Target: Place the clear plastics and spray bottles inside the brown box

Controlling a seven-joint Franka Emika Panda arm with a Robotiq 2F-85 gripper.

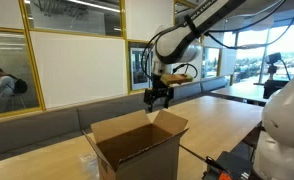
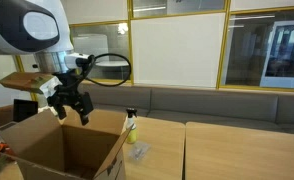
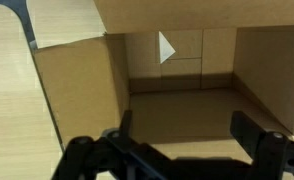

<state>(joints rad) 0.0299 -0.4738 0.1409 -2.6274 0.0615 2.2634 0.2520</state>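
— While the jaws hang wide open and empty right over the brown box (image 1: pixel 137 148), where's the stuff lol?
— Spray bottle (image 2: pixel 131 127) stands on the tabletop (image 2: pixel 237 150) just beside the box, clear plastics (image 2: pixel 138 152) crumpled at its foot. Wrist view looks straight down into the box's cardboard inside.

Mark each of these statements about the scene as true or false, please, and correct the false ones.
1. The gripper hangs open over the brown box. True.
2. The spray bottle is inside the box. False: it stands on the table beside the box.
3. The box's top flaps are open. True.
4. The gripper holds the clear plastics. False: its jaws are empty, and the plastics lie on the table by the bottle.
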